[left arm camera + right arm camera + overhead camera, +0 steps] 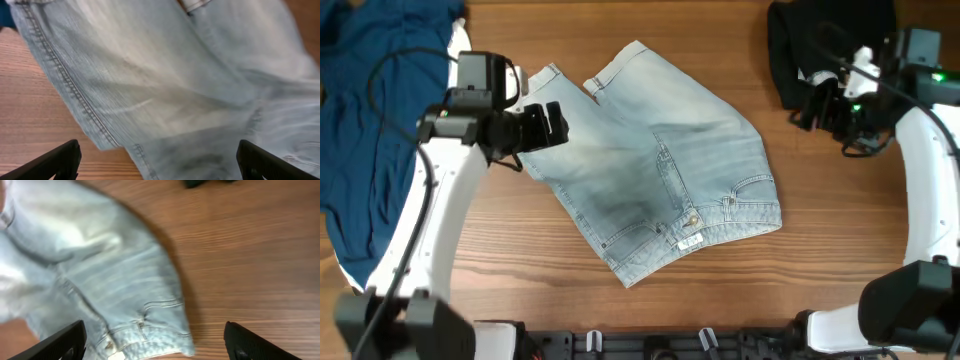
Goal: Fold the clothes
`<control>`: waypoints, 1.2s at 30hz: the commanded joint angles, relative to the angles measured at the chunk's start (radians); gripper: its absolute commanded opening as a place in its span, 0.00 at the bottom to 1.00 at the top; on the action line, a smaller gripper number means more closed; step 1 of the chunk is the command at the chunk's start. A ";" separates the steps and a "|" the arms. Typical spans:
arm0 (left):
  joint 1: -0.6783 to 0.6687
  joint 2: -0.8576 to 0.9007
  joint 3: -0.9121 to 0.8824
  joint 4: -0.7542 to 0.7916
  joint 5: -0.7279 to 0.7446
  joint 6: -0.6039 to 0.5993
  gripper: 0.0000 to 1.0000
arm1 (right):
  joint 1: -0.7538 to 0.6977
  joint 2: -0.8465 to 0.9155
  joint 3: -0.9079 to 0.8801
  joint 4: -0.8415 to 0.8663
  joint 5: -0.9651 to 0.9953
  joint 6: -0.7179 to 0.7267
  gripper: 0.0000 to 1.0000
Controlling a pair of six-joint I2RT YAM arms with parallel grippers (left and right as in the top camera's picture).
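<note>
Denim shorts (660, 165) lie flat mid-table (840, 240), waistband toward near-right, leg hems toward far-left. Far left: dark blue cloth (370, 120) heaped at the table edge. Left gripper (552, 127) hangs over the shorts' left edge, jaws wide, holding nothing. Right of the shorts: right gripper (813, 107) over bare wood, jaws wide, empty. Black garment (820, 40) just behind it.

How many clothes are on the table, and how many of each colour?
Pale blue denim shorts: 1
Dark blue garment: 1
Black garment: 1
Total: 3
</note>
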 commanded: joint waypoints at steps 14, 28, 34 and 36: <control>0.119 0.203 0.000 0.039 -0.025 0.057 1.00 | 0.430 0.001 -0.639 0.424 0.007 0.269 0.82; 0.119 0.203 -0.001 0.015 0.010 0.056 1.00 | -0.325 0.225 -0.433 0.395 0.055 0.195 0.82; 0.089 0.203 -0.003 0.018 0.043 0.126 1.00 | -0.264 0.222 0.045 0.050 -0.058 0.010 0.86; 0.051 0.206 -0.003 0.026 0.043 0.211 1.00 | -0.142 0.220 0.113 0.009 -0.054 -0.029 0.88</control>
